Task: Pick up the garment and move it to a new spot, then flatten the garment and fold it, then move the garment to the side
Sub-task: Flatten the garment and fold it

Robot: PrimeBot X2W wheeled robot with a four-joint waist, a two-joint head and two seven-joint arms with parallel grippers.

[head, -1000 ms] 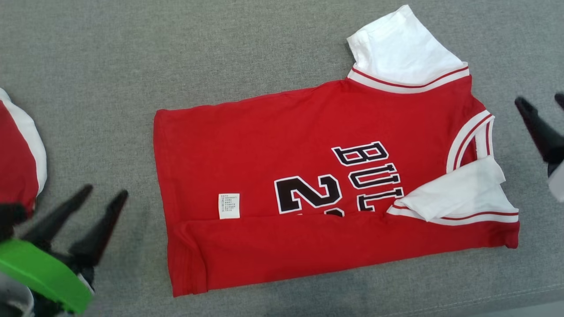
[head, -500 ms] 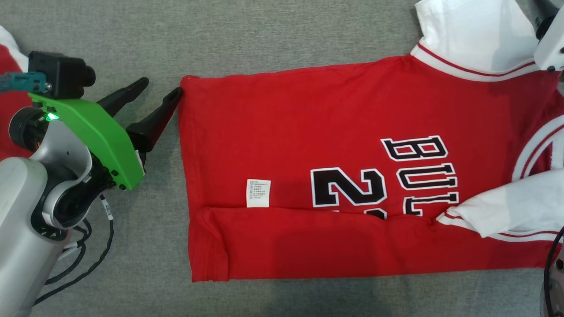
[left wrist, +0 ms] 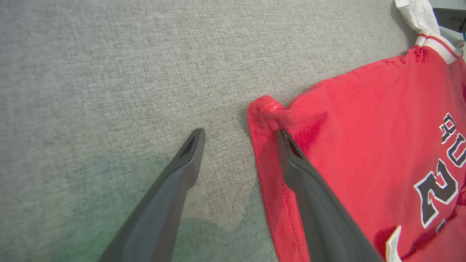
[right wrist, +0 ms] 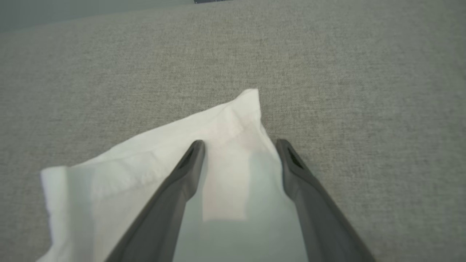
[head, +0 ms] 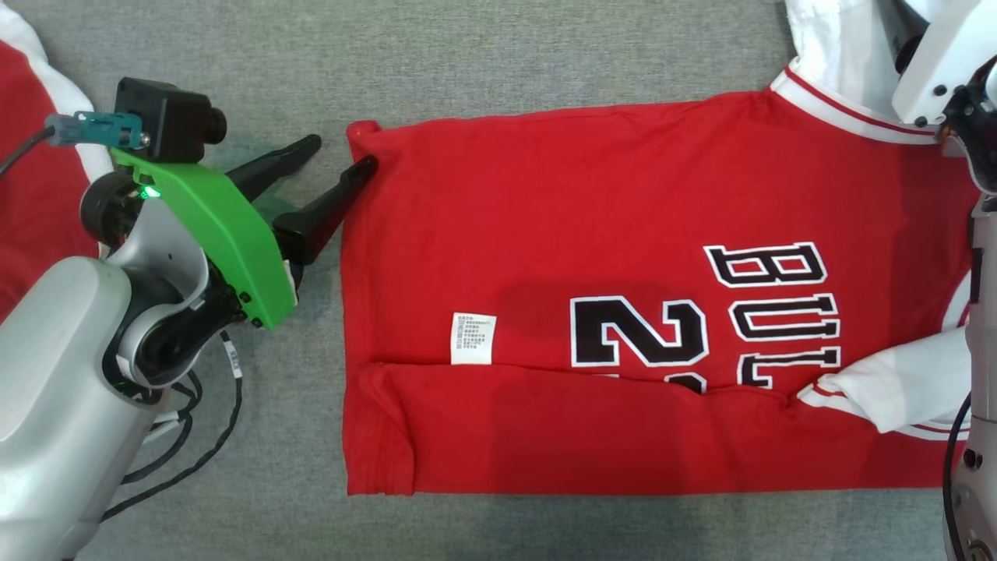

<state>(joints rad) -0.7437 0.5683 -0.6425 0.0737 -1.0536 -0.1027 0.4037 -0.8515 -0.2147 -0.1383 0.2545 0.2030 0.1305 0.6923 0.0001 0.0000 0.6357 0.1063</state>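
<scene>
Red shirt lies half folded; the open left gripper straddles its hem corner, the open right gripper hovers over its white sleeve, so both likely need to close next.

Grey woven fabric surface, plain and level, stretching from left to right, near to far. Flat on it, from the middle out to the right: red jersey, hem to the left, collar end to the right. Near long edge folded up over the front, hiding the lower part of the black lettering. Small white label just above that fold. Far-left hem corner bunched up a little. One white sleeve folded onto the red at the near right, another white sleeve spread on the grey at the far right. At the left edge, well apart, part of a second red-and-white garment.
</scene>
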